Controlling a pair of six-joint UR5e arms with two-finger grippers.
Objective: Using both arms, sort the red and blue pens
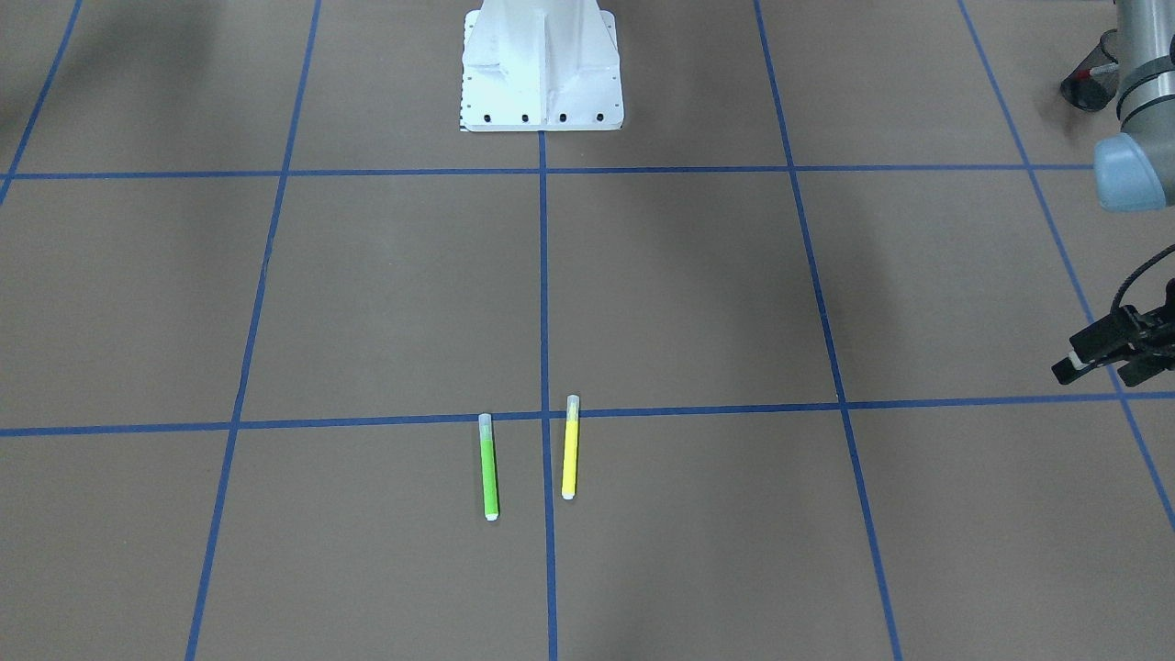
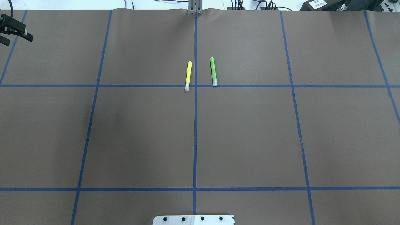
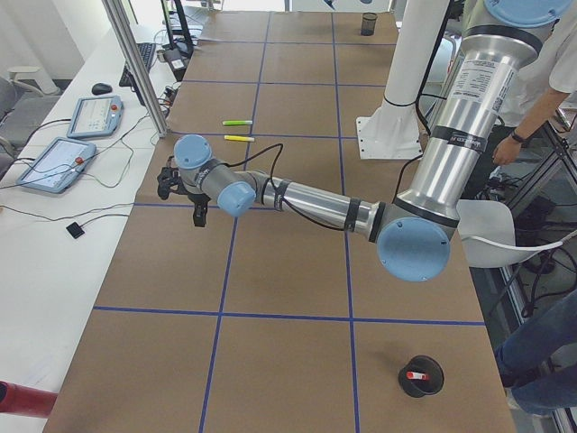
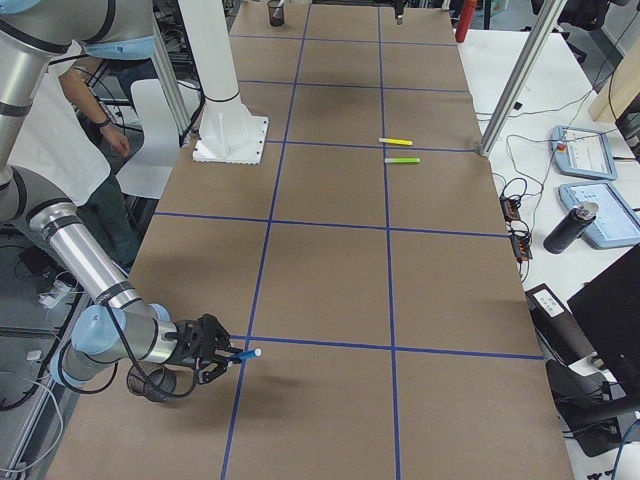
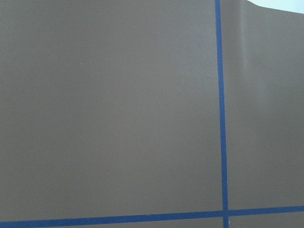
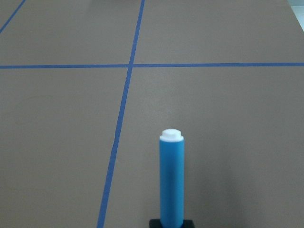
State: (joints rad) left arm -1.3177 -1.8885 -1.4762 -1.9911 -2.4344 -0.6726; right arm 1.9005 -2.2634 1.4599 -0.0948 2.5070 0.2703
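blue pen (image 6: 171, 183) base cut off, red pen (image 3: 416, 374) half-hidden in cup (image 3: 424, 391)

Four pens (image 1: 489, 468) (image 1: 570, 450) (image 6: 171, 183) (image 3: 416, 374), two cups (image 3: 433, 363) (image 4: 148, 385)

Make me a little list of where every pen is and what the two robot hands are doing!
red pen: inside a black cup at the robot's left end of the table
blue pen: held by the right gripper, close to a mesh cup
green pen: lying on the table, not held
yellow pen: lying beside the green pen, not touching it
left gripper: open, holding nothing, above the table
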